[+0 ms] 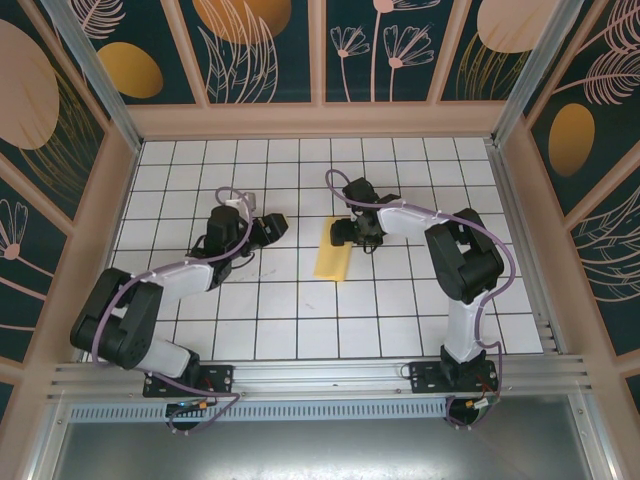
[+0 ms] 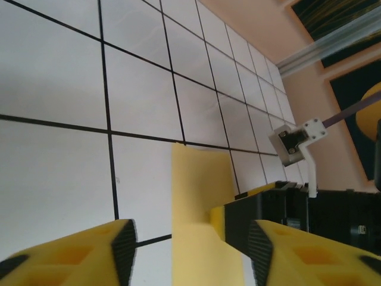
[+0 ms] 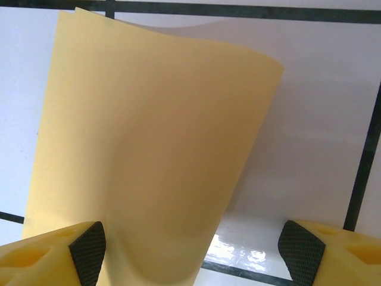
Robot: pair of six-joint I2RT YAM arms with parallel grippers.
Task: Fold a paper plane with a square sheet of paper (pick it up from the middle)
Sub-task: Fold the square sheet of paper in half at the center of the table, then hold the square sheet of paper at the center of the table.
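Yellow paper point(image 3: 149, 131), its curl plain from right wrist

The white grid table point(image 1: 300, 320) lies bare across the near rows between the two arm bases, and again along the far rows below the back wall point(image 1: 320, 120). A narrow strip of free tiles separates the left gripper point(image 1: 282, 227) from the square sheet of paper point(image 1: 333, 262). That gripper's fingers stand apart with nothing between them. The right gripper point(image 1: 347, 232) hangs over the sheet's far end and blocks it from above, its spread fingers straddling the bowed-up paper. The right arm point(image 1: 410, 218) crosses the tiles to the far right of the sheet. The sheet's near end and the tiles just right of it are unobstructed. Side walls point(image 1: 100, 230) bound the table.
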